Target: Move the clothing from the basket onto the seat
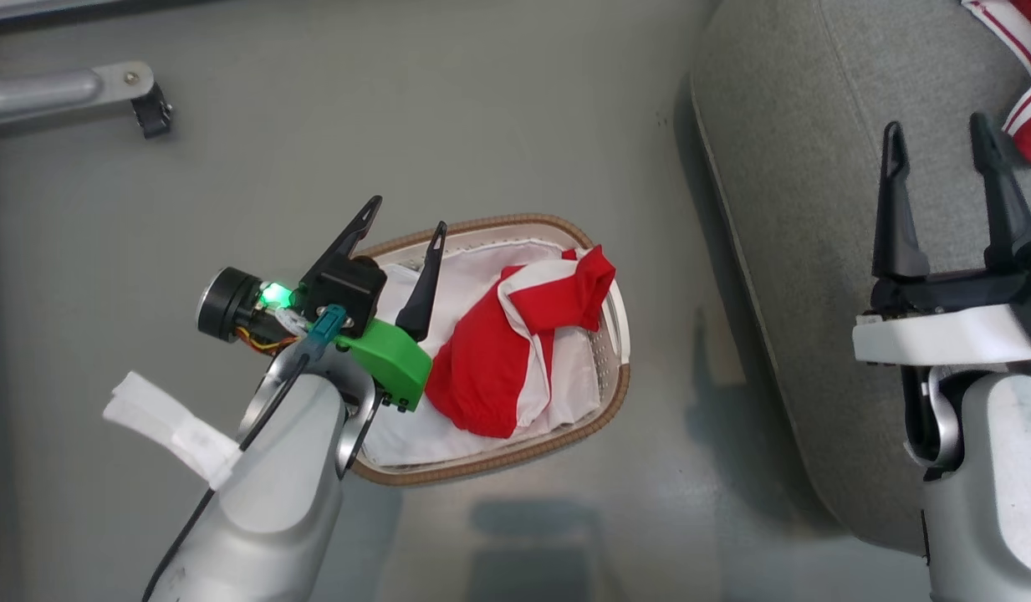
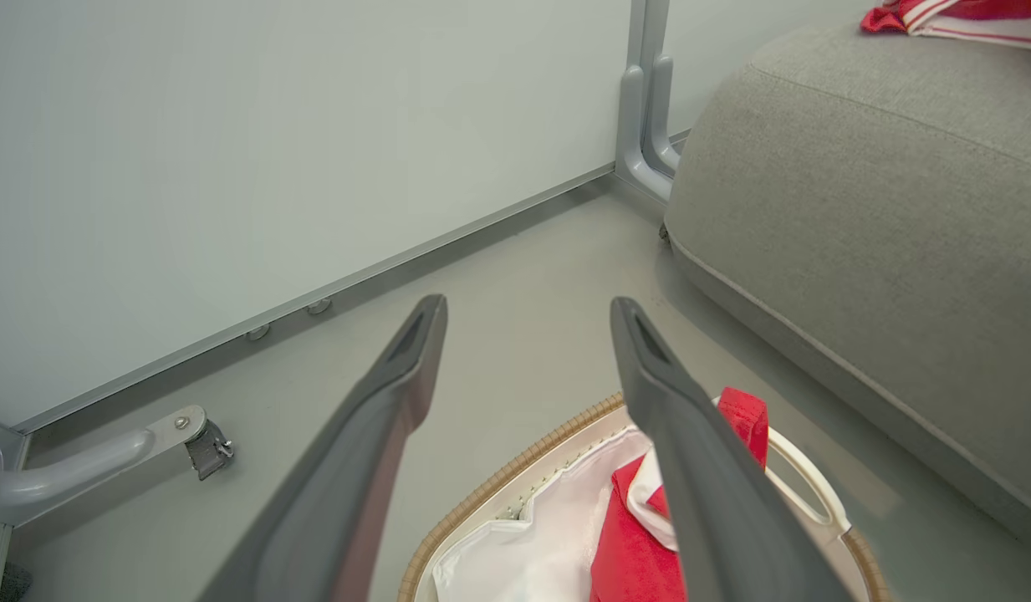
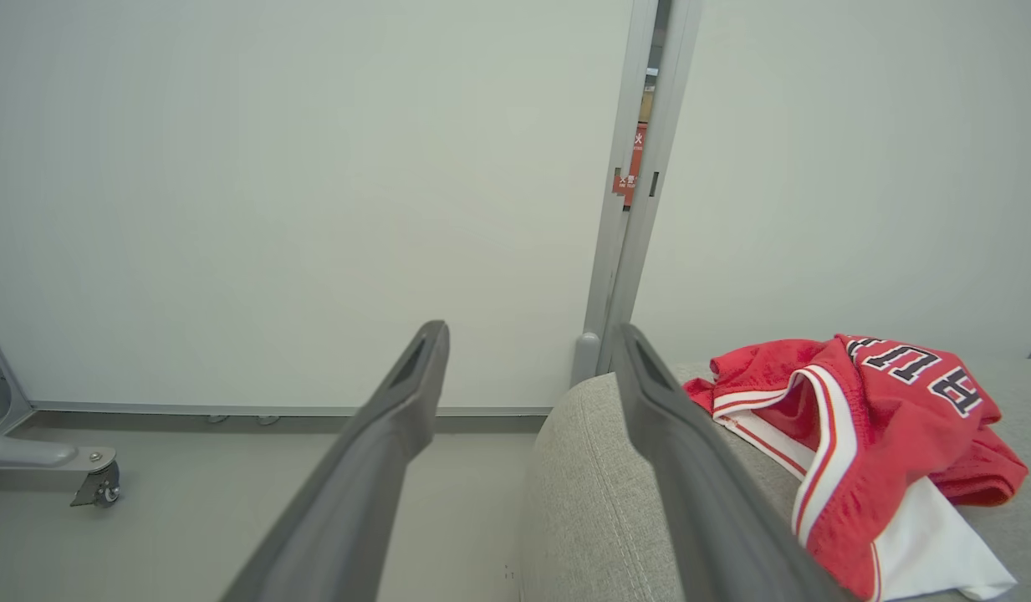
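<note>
Well, closest to the robot is the left gripper (image 1: pixel 406 216). It is spread wide open and holds nothing. It hangs over the left edge of the basket (image 1: pixel 620 393), pointing up and a bit right in the head view. Just beside it, on its right, lies the red and white clothing (image 1: pixel 498 351), inside the basket on top of the white liner (image 1: pixel 473 276). The clothing is one long bunched lump. Its long way runs from the near end of the basket up to the far right corner, where a red end pokes up by the rim and points toward the seat (image 1: pixel 799 167). I think the left gripper should pick it up, since it is much nearer; it would need to tip down and go a little right. Farther off on the right is that big grey seat. The right gripper (image 1: pixel 938 125) hangs over it, wide open too and empty, well apart from the basket. Farthest away, another red garment (image 3: pixel 849 418) lies on the seat.
</note>
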You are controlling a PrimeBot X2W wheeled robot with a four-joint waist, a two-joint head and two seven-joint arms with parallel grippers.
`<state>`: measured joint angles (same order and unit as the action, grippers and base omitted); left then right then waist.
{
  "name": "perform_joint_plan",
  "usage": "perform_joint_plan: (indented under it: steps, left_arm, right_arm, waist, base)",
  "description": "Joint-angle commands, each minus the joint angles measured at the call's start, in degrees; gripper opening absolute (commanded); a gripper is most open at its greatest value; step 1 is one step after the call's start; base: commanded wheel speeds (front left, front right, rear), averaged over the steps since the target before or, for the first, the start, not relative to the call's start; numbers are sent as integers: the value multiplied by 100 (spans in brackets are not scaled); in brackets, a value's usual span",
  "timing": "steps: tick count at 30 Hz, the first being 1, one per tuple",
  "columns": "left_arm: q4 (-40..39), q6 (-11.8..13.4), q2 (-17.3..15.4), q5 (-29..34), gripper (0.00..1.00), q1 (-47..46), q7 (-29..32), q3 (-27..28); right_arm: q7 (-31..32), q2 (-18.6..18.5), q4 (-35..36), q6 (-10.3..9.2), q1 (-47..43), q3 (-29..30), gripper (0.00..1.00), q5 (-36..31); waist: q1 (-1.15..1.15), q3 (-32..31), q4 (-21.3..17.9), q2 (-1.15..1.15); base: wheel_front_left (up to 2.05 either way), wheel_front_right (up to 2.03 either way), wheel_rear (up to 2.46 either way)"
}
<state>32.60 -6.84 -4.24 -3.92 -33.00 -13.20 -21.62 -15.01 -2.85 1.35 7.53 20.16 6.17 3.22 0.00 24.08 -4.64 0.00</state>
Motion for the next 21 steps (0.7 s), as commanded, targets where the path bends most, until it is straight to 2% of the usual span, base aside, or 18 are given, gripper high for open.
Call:
perform_joint_plan:
  steps: [1,6,12,21]
  left_arm:
    - [247,-21,-37,51,100,-273,64,-82]
    - [1103,-64,-91,279,100,-855,251,-588]
    - [1986,-63,-147,277,100,-1304,425,-1206]
    - [2778,-63,-376,369,100,-1878,520,-1766]
  right_arm:
    - [-26,-8,137,-8,155,14,100,21]
    - [-26,-6,508,-8,412,4,100,194]
    - [-26,-7,783,-8,603,-106,100,492]
    - [-26,-5,908,-8,765,-233,100,719]
  waist:
    - [0,983,-500,0]
    - [0,1532,-814,0]
    - [0,2019,-1253,0]
    - [0,2568,-1655,0]
  base:
    - [0,0,0]
    - [0,0,0]
    - [0,0,0]
    - [0,0,0]
